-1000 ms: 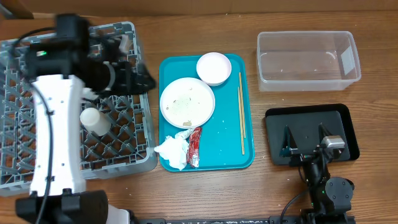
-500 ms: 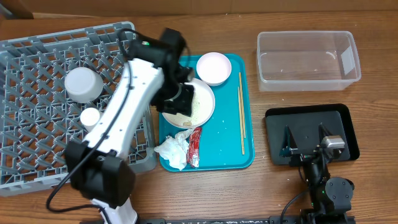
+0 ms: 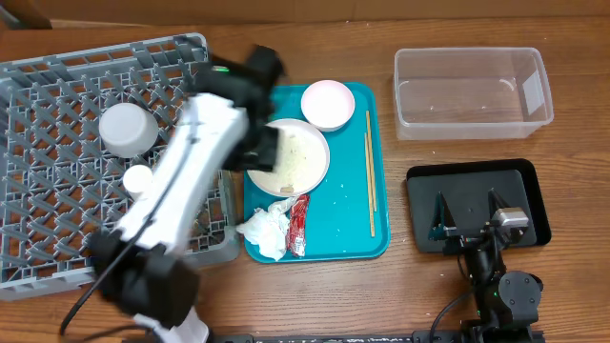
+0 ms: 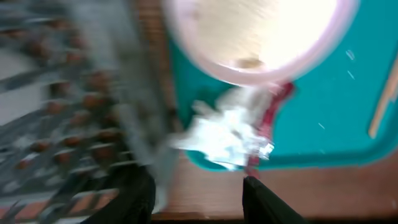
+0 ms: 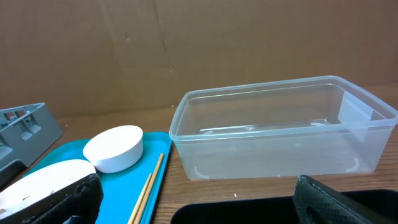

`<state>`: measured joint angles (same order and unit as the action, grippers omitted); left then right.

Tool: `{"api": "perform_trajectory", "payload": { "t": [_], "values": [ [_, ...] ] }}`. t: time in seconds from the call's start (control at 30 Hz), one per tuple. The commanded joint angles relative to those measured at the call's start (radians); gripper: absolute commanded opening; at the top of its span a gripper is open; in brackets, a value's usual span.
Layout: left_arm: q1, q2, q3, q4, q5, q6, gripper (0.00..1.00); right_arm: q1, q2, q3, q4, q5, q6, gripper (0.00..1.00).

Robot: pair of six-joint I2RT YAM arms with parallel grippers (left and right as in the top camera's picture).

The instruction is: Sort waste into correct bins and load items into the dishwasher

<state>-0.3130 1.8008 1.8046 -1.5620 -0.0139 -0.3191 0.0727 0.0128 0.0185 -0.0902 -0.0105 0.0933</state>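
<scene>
My left gripper (image 3: 259, 152) is open and empty, blurred, over the left edge of the round whitish-pink plate (image 3: 291, 157) with pale crumbs. In the left wrist view the gripper (image 4: 196, 200) hangs above the table edge, with the crumpled white napkin (image 4: 224, 134), red wrapper (image 4: 273, 106) and plate (image 4: 255, 31) ahead. The napkin (image 3: 264, 232) and wrapper (image 3: 297, 224) lie at the teal tray's front. A whitish-pink bowl (image 3: 327, 103) and chopsticks (image 3: 370, 171) are on the tray. My right gripper (image 3: 467, 224) is open and empty above the black tray (image 3: 477, 181).
The grey dish rack (image 3: 57, 229) at left holds a grey-white bowl (image 3: 129, 129) and a small white cup (image 3: 138, 178). The clear tub (image 3: 472, 90) stands empty at the back right. The teal tray (image 3: 343, 229) lies mid-table. My left arm crosses the rack's right side.
My left arm swung right from over the rack to the plate's left edge, uncovering the grey-white bowl in the rack. The right arm has not moved.
</scene>
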Motion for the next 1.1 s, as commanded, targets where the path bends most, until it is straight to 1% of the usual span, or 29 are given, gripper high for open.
{"api": "perform_trajectory", "payload": {
  "t": [0.0, 0.03, 0.07, 0.1, 0.23, 0.3, 0.43, 0.5, 0.53, 0.57, 0.73, 0.83, 0.9, 1.0, 1.07],
  "values": [
    [0.158, -0.129, 0.006, -0.013, -0.131, -0.071, 0.53, -0.001, -0.010, -0.010, 0.006, 0.010, -0.005, 1.00],
    [0.203, -0.146, 0.006, -0.012, -0.130, -0.071, 0.62, -0.001, -0.010, -0.010, 0.006, 0.010, -0.005, 1.00],
    [0.248, -0.159, 0.006, -0.013, -0.122, -0.071, 0.83, -0.001, -0.010, -0.010, 0.006, 0.010, -0.005, 1.00],
    [0.299, -0.169, 0.006, -0.013, -0.107, -0.071, 1.00, -0.001, -0.010, -0.010, 0.006, 0.010, -0.005, 1.00],
    [0.443, -0.173, 0.006, -0.044, -0.061, -0.071, 1.00, -0.001, -0.010, -0.010, 0.052, 0.028, -0.012, 1.00],
    [0.492, -0.167, 0.006, -0.056, -0.063, -0.071, 1.00, 0.000, -0.010, -0.010, 0.112, -0.067, 0.053, 1.00],
    [0.562, -0.158, 0.006, -0.058, -0.063, -0.071, 1.00, 0.000, -0.010, -0.010, 0.256, -0.466, 0.417, 1.00],
    [0.576, -0.153, 0.006, -0.058, -0.063, -0.071, 1.00, 0.000, -0.010, -0.010, 0.360, -0.540, 0.574, 1.00],
    [0.581, -0.153, 0.006, -0.056, -0.064, -0.070, 1.00, 0.000, -0.010, -0.010, 0.409, -0.546, 0.650, 1.00],
    [0.584, -0.153, 0.006, -0.053, -0.064, -0.070, 1.00, 0.000, -0.010, -0.010, 0.446, -0.530, 0.691, 1.00],
    [0.585, -0.153, 0.006, -0.014, -0.064, -0.071, 1.00, 0.000, -0.010, -0.010, 0.637, -0.420, 0.829, 1.00],
    [0.597, -0.153, 0.006, 0.008, -0.013, -0.106, 1.00, 0.000, -0.010, -0.002, 0.721, -0.355, 0.922, 1.00],
    [0.610, -0.153, 0.006, 0.024, 0.015, -0.108, 1.00, 0.000, -0.008, 0.028, 0.718, -0.331, 0.968, 1.00],
    [0.636, -0.153, 0.006, 0.043, 0.011, -0.109, 1.00, 0.000, 0.013, 0.114, 0.666, -0.335, 0.968, 1.00],
    [0.658, -0.153, 0.006, 0.043, 0.020, -0.124, 1.00, 0.000, 0.047, 0.197, 0.571, -0.356, 0.910, 1.00]
  ]
}}
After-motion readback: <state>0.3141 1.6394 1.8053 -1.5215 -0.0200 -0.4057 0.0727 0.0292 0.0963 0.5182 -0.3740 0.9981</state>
